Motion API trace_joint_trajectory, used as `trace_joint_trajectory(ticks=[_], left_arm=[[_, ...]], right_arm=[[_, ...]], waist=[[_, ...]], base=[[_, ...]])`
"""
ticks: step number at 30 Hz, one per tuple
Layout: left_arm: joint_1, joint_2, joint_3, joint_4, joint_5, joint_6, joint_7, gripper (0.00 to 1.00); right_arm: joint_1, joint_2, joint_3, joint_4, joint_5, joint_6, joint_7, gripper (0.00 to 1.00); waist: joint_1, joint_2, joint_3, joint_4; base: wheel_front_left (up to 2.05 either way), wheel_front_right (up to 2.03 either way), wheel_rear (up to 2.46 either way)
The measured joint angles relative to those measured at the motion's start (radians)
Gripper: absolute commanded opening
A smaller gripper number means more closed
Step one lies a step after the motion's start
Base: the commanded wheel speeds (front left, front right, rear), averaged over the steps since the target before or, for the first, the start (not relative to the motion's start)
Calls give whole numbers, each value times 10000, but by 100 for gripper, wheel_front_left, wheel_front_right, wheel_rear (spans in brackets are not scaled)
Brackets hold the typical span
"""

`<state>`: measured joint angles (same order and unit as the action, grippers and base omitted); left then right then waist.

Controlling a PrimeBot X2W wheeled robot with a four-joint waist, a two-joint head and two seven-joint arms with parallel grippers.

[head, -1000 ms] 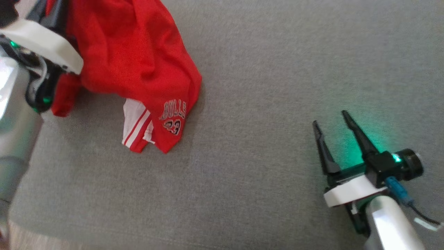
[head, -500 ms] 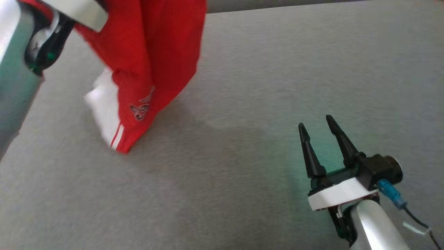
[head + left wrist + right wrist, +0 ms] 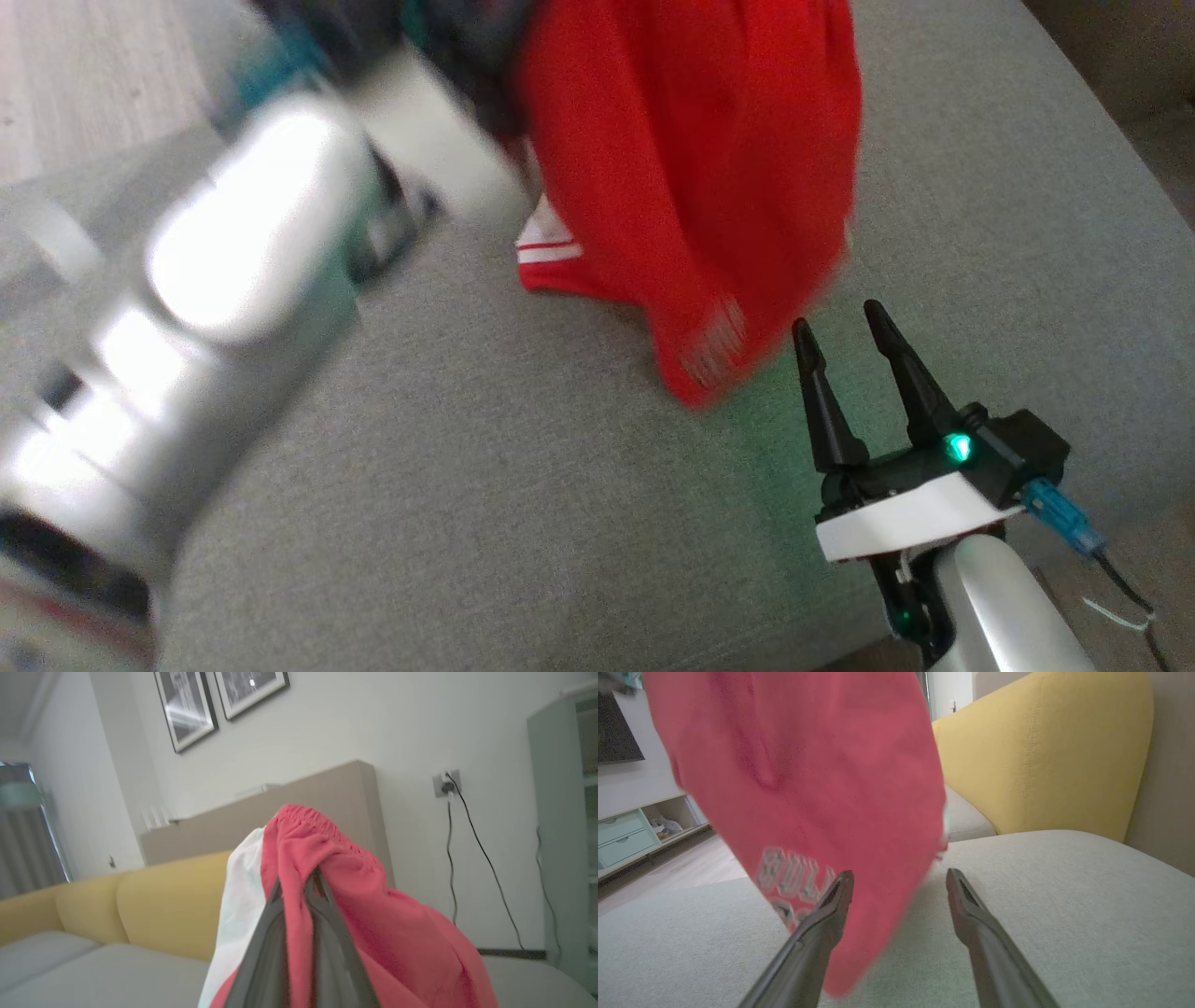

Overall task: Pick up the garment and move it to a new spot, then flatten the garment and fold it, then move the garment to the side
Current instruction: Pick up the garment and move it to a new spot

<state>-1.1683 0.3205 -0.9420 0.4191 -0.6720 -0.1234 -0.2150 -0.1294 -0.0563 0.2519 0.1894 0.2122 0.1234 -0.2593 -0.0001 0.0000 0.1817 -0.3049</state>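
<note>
A red pair of shorts (image 3: 691, 177) with white side stripes and a printed logo hangs in the air above the grey cushion (image 3: 523, 504). My left gripper (image 3: 299, 891) is shut on its elastic waistband, and the cloth (image 3: 373, 933) drapes over both fingers. The left arm (image 3: 224, 308) is blurred at the upper left of the head view. The hem's lowest corner dangles just left of my right gripper (image 3: 836, 322), which stands open over the cushion with nothing between its fingers. In the right wrist view the shorts (image 3: 808, 779) hang before the open right gripper (image 3: 899, 877).
A yellow sofa back (image 3: 1041, 751) rises beyond the grey cushion. The cushion's right edge (image 3: 1102, 140) curves away near the right arm. Wood floor (image 3: 84, 75) shows at the upper left. A low cabinet (image 3: 626, 835) stands across the room.
The head camera has swung. My left gripper has carried the shorts up and to the right, so the hem now dangles beside the right gripper instead of trailing far to its left.
</note>
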Motion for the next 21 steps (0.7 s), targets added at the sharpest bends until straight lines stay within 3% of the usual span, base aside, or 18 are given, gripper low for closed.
trace_joint_trajectory(ticks=[3,8,9,10,11,14,21], left_arm=[[1799,-180,-477,194,222,109,-268,0],[4965,-443,-719,431,708,744,-341,0],[5382,-512,-593,330,895,899,-341,9],[5730,-604,-405,230,1049,1024,-343,58],[6019,-719,-171,117,1183,1137,-343,100],[6748,-986,575,-201,1425,1235,-351,100],[7604,-838,1733,-771,2197,1009,-359,100]], right_arm=[[51,6,-15,-6,82,0,0,100],[345,17,-284,-19,77,0,0,100],[414,21,-366,-15,59,0,0,100],[481,27,-460,-12,48,0,0,100],[550,33,-581,-15,33,0,0,100],[805,40,-849,29,-54,0,0,100],[1225,56,-995,153,-307,0,0,100]], waist=[[3,0,128,-35],[2,0,141,268],[1,0,127,359],[1,0,107,462],[1,0,81,573],[1,0,-86,905],[-1,0,-759,1384]], base=[[0,0,0],[0,0,0],[0,0,0],[0,0,0],[0,0,0],[0,0,0],[0,0,0]])
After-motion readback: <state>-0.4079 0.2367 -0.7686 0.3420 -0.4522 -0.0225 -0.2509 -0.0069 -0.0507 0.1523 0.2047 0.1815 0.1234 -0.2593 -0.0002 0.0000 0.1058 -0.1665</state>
